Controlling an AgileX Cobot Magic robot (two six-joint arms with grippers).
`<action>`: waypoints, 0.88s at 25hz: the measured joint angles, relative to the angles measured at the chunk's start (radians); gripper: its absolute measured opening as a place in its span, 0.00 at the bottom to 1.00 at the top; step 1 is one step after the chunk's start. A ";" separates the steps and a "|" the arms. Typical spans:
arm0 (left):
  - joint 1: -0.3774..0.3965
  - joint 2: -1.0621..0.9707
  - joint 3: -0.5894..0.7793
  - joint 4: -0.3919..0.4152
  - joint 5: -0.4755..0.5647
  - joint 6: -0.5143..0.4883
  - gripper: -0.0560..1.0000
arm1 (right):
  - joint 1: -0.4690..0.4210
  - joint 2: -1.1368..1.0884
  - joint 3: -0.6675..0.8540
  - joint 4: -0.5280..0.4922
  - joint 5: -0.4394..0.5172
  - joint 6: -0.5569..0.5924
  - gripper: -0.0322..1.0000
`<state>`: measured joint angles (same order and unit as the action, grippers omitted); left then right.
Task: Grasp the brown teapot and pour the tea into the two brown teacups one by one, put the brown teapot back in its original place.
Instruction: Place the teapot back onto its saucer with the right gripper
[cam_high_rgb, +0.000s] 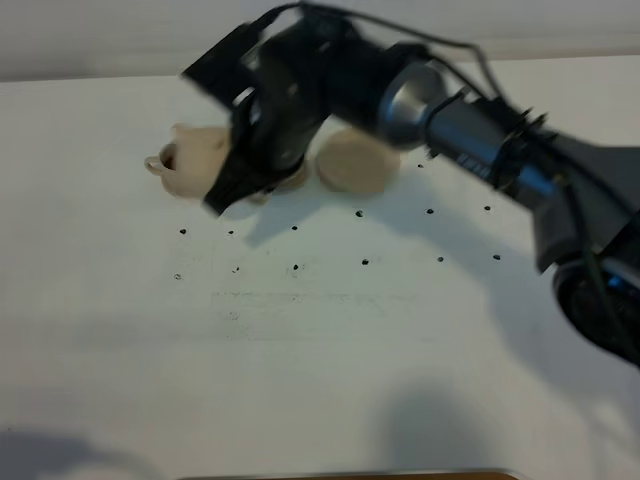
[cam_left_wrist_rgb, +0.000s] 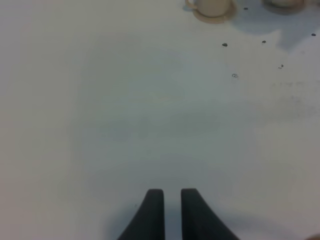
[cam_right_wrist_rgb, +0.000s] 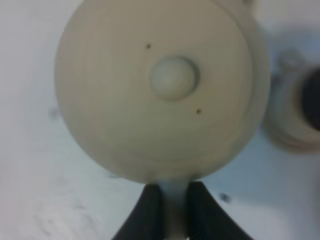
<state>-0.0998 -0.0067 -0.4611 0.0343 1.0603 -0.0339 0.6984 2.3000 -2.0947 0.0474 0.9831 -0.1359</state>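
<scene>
Currently I see my left gripper (cam_left_wrist_rgb: 167, 210) idle low over bare white table (cam_high_rgb: 300, 380), its fingers clenched on nothing, well apart from the work. Farther out, my right gripper (cam_right_wrist_rgb: 172, 210) is closed on what appears to be the loop handle of the brown teapot (cam_right_wrist_rgb: 160, 90); the wrist view looks straight down on its domed lid and knob. In the high view the pot (cam_high_rgb: 200, 160) hangs at the far left of the table, mostly masked by the arm, and tilt cannot be confirmed. One teacup (cam_left_wrist_rgb: 212, 6) on its saucer shows at the far edge of the left wrist view; the second cup I cannot place with certainty. The wide saucer (cam_high_rgb: 355, 160), the original place, lies bare just beside the arm. Risk: a thin handle grip may let the pot swing, causing spillage or a loose lid. The surface is matte white with small dark marks (cam_high_rgb: 365, 262).
</scene>
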 joint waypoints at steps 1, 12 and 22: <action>0.000 0.000 0.000 0.000 0.000 0.000 0.12 | -0.024 -0.001 0.000 0.000 0.018 0.000 0.15; 0.000 0.000 0.000 0.000 0.000 0.000 0.12 | -0.195 -0.001 0.008 -0.036 0.112 0.011 0.15; 0.000 0.000 0.000 0.000 0.000 0.000 0.12 | -0.205 0.035 0.008 -0.031 0.075 0.015 0.15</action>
<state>-0.0998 -0.0067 -0.4611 0.0343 1.0603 -0.0339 0.4930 2.3347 -2.0870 0.0161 1.0577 -0.1207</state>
